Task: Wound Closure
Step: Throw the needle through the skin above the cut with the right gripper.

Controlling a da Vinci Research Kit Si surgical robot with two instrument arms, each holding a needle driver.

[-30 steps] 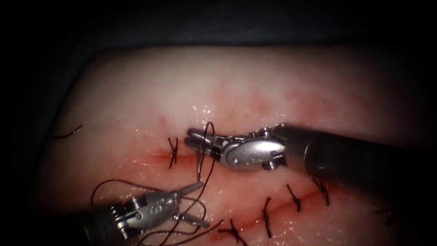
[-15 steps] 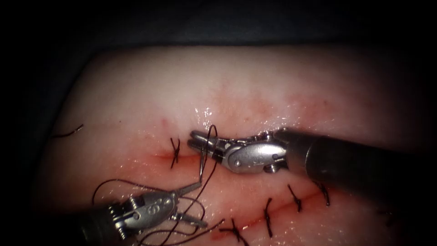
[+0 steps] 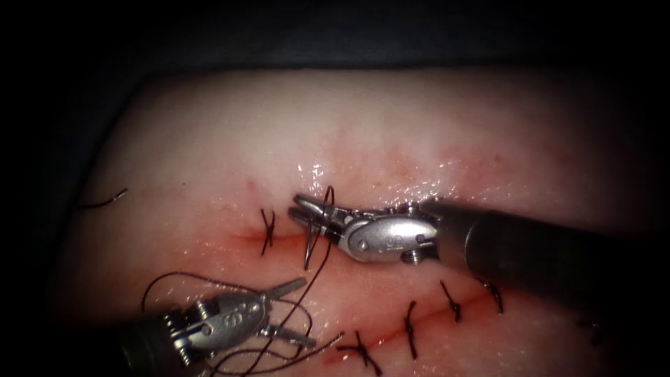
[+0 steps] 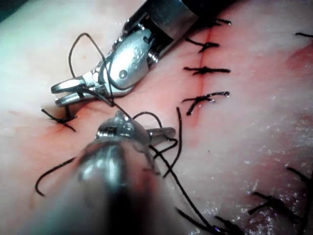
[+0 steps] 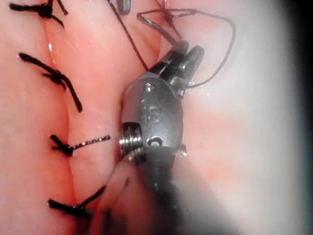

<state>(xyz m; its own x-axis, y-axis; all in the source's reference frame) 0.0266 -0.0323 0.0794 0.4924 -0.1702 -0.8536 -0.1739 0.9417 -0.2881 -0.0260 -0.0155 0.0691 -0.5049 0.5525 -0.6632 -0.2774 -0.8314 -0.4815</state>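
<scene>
We judge a knot to be in hand. A loop of the thread lies round the jaws of the right tool, which reaches in over the cut near its left end, just right of the leftmost stitch.

Those jaws stand a little apart. In the left wrist view the right tool shows a gap between them, and the right wrist view agrees. We see nothing gripped there, though a fine strand could be hidden by the loop, so we say so with some reserve.

The left tool sits lower and further left, its jaws spread wide and holding nothing. Slack thread curls around it over the tissue. We cannot tell where the needle lies among these dark strands, nor whether it is in the tissue.

More stitches cross the cut further right, and red fluid marks the wound's line. A cut end lies well apart to the left.

To our mind the next move calls for a free strand between the right jaws while the loop sits on them. The wrap must not slide off the tips. The left tool would need a firm hold on the long strand to give counter-pull. The risk is catching the wrong strand in the tangle by the left tool.
</scene>
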